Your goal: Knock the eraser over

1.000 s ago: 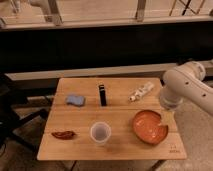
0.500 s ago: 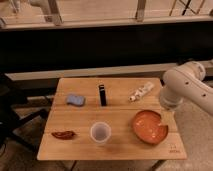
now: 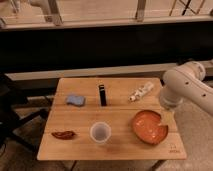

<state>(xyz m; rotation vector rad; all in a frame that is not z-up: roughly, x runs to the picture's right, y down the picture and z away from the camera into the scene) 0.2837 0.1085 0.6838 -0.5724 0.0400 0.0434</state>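
Eraser: you'll find it upright, mid-table toward the far edge, between sponge and white wrapper.
Gripper: at the table's right edge, over the orange bowl; you cannot tell whether it's apart or together.
Cup: near the front edge.
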